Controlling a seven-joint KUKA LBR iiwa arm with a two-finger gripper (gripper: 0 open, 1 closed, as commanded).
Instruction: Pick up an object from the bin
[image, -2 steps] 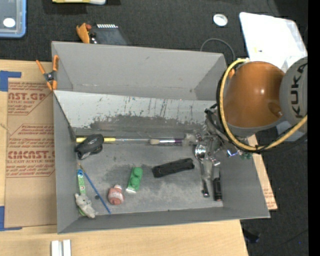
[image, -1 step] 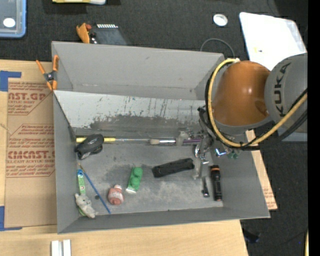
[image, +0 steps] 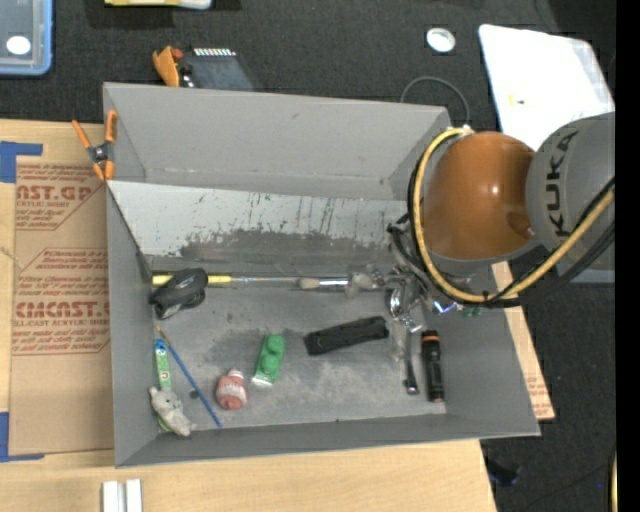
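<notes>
Hanging low at the right side of the grey metal bin (image: 270, 140), the pincer (image: 403, 298) sits under the arm's orange wrist cover (image: 472, 200), close to the bin floor near the foot of the back wall. Whether it is open, closed or gripping something I cannot tell: its tip is a tangle of metal parts and cables against the grey floor.

Nearest to it is a long thin tool (image: 270, 282), lying along the back of the floor. Its shaft is yellow toward the left and silvery toward the right, its dark bulky head (image: 180, 290) lies by the left wall, and its right end comes just beside the pincer. Whether the two touch cannot be made out.

Below and to the left of the pincer lies a black bar-shaped thing (image: 346, 335), slightly tilted and apart from the tool. Below the pincer, near the right wall, lies a black pen-like stick (image: 432, 368) with an orange top end, and a thin metal rod (image: 409, 365) lies just beside it on its left.

Well apart, in the front left part of the floor, lie a green tube (image: 268, 360), a pink and white round thing (image: 231, 390), a thin blue stick (image: 190, 385), a green and white pen-like thing (image: 161, 366) and, in the corner, a pale grey lump (image: 170, 414).
</notes>
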